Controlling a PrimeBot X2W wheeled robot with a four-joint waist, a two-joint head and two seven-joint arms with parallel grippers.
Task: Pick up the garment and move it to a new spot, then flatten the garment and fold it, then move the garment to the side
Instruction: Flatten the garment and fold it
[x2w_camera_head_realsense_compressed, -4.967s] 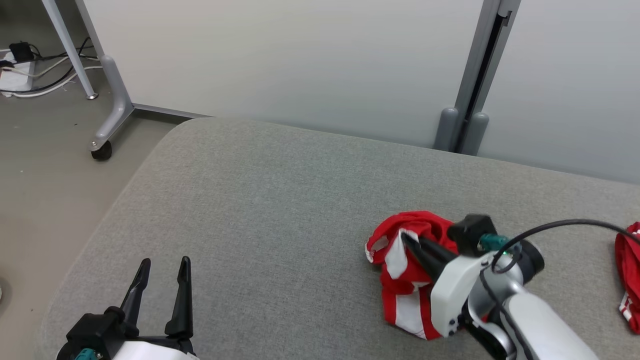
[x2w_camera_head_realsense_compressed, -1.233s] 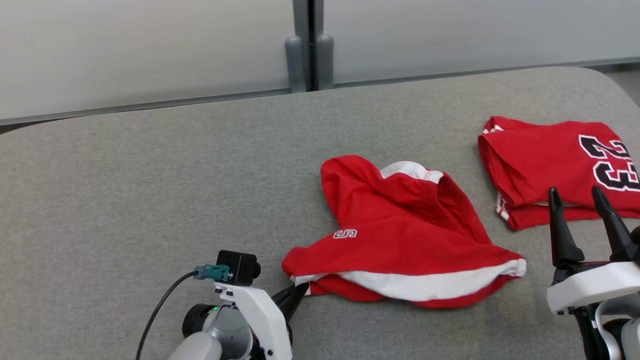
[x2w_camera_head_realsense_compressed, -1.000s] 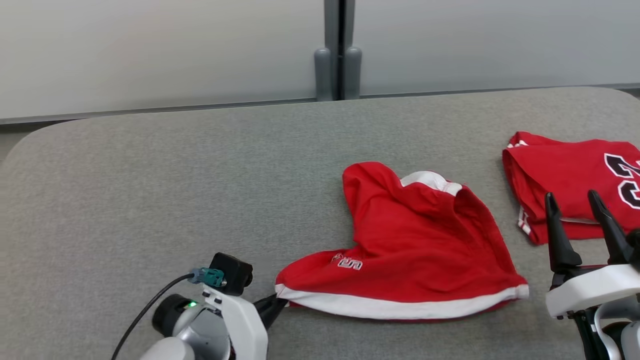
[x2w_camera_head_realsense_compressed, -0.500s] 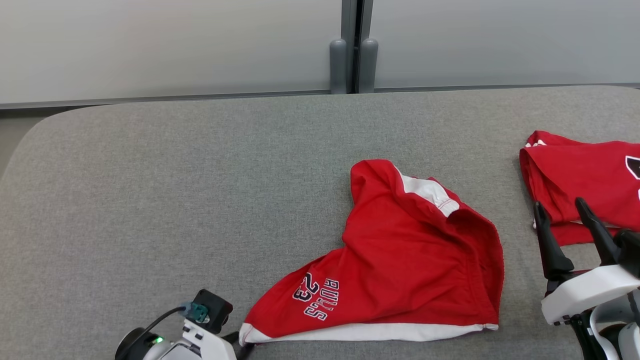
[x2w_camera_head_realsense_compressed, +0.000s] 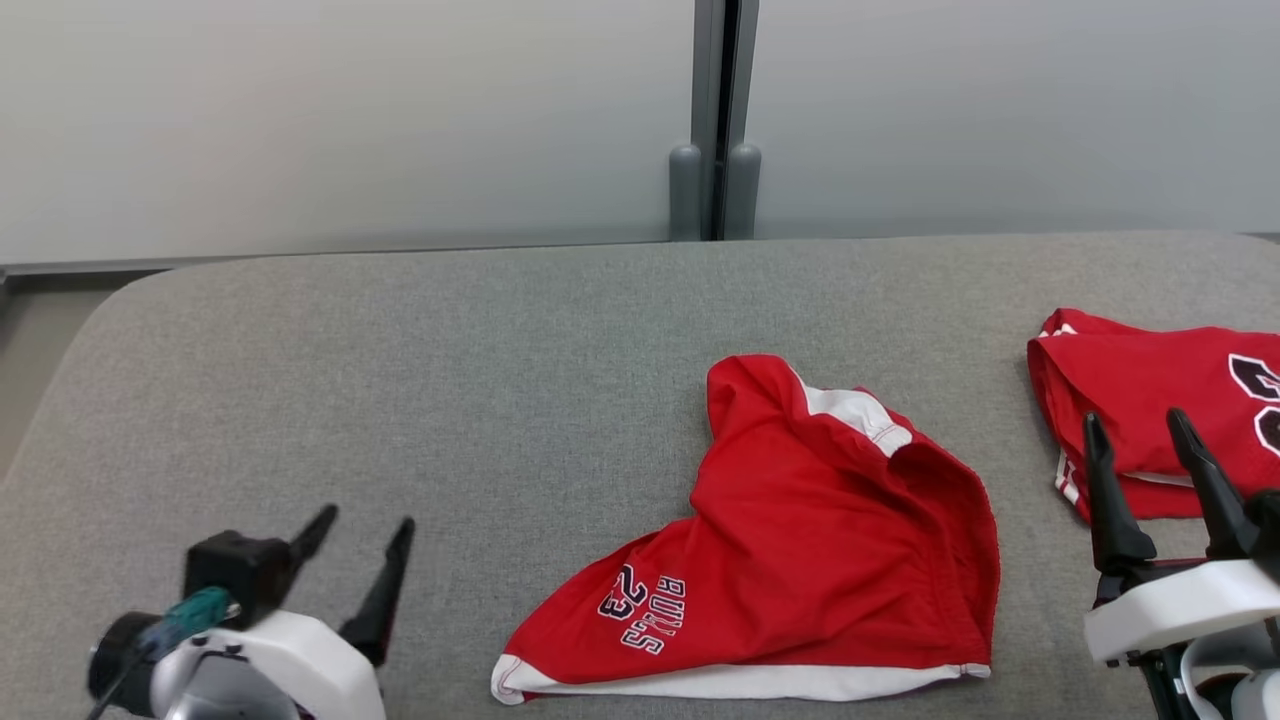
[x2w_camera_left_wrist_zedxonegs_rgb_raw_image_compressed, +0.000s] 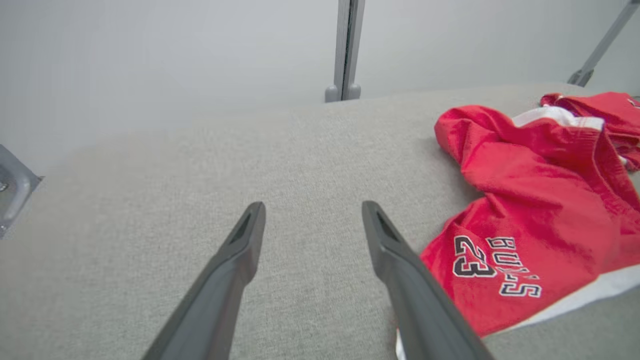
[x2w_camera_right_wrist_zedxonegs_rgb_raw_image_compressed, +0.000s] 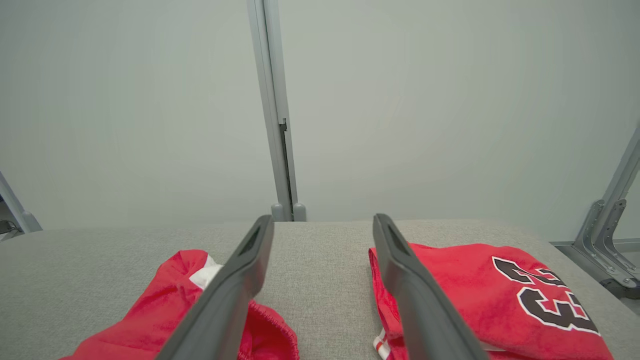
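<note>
Lying near the front of the worktop: the garment, red shorts with a white band along the near edge and a "BULLS 23" print facing up. Judged to be at its new spot, so the first step is likely done. Not yet flat: band drawn fairly straight, but cloth rumpled and bunched toward the far end, with a white panel turned up there. Flattening, folding and the move aside all left to do. Farther right and apart from it, a folded red jersey with black numerals, seemingly no part of this step.

At lower left, the left tool: fingers spread wide, nothing between them, over bare worktop just beside the band's left corner. At lower right, the right tool: fingers likewise apart and empty, raised between garment and jersey, in front of the jersey's near edge. No contact with cloth evident.
</note>
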